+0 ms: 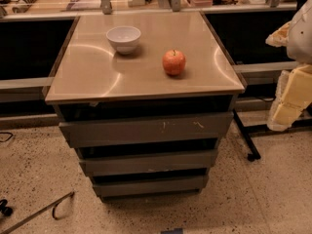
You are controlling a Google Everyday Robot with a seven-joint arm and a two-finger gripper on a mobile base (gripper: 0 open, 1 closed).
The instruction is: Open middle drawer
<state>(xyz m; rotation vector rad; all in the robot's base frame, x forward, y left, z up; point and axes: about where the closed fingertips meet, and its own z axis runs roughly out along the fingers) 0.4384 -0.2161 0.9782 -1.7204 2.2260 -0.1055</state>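
Observation:
The middle drawer point(148, 162) is the mid-width, plain dark-grey front in a stack of three under a steel-topped cabinet point(97, 82). It looks pushed in, with a dark gap above it. The widest front with pale scratch marks point(146, 129) is above it, and the narrowest front point(150, 185) is below. My gripper point(288, 99), pale yellow below a white arm, hangs at the right edge of the view. It is to the right of the cabinet, higher than its top, and touches nothing.
A white bowl point(123, 37) and a red apple point(174, 62) stand on the cabinet top. A black frame leg with a caster point(247, 143) stands right of the drawers. A thin rod and cable point(41, 209) lie on the speckled floor at lower left.

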